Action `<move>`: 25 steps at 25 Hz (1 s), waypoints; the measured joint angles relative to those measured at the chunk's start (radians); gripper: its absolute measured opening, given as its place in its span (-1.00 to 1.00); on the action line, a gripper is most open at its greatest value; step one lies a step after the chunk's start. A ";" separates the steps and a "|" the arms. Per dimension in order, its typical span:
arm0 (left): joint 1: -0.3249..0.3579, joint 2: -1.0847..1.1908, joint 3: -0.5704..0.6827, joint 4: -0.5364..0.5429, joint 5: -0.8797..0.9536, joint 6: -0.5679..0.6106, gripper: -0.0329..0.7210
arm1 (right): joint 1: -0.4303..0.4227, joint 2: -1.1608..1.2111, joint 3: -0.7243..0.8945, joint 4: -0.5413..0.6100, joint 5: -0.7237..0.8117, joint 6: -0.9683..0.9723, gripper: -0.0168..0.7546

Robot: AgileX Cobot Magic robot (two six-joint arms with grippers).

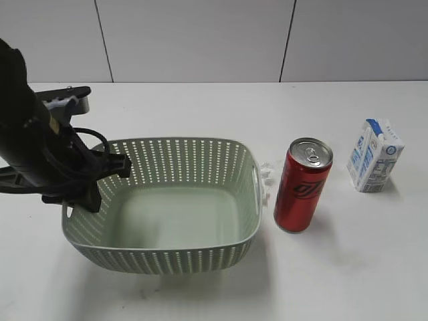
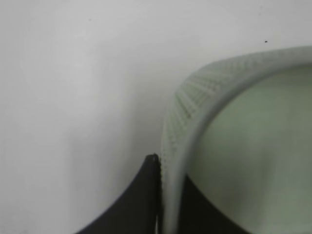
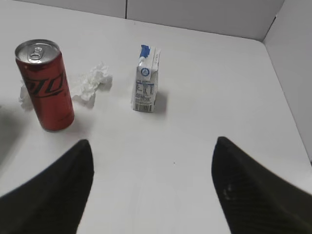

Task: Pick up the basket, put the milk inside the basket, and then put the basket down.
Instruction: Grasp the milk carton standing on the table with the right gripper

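The left hand (image 1: 83, 190) is closed over the left wall of the basket (image 1: 180, 231), one finger (image 2: 139, 195) outside and one inside the rim. The basket is held just above the white worktop (image 1: 348, 267). The milk (image 1: 374, 155) stands upright at the far right, apart from the red can (image 1: 302, 185) just beside the basket. The right hand (image 3: 151, 195) hovers wide open, holding nothing, with the milk beyond it.

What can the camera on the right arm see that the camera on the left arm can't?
Only the right wrist view shows the milk, the red can, some crumpled tissue and the open right gripper above bare table. Only the left wrist view shows the basket, its rim between the left gripper's fingers. Both show the white table.
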 joint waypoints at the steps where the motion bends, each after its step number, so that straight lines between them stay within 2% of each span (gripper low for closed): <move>1: 0.000 0.000 0.000 -0.001 0.002 0.000 -0.90 | 0.000 0.000 0.003 0.001 0.006 -0.007 0.58; 17: 0.000 0.000 0.000 -0.001 0.014 0.000 -0.90 | 0.000 0.000 0.026 0.015 0.048 -0.029 0.58; 21: 0.000 0.000 0.000 -0.001 0.014 0.000 -0.90 | 0.000 0.030 -0.004 0.025 -0.045 -0.030 0.58; 25: 0.000 0.000 0.000 -0.001 0.014 0.000 -0.90 | 0.000 0.189 -0.044 0.052 -0.156 -0.014 0.58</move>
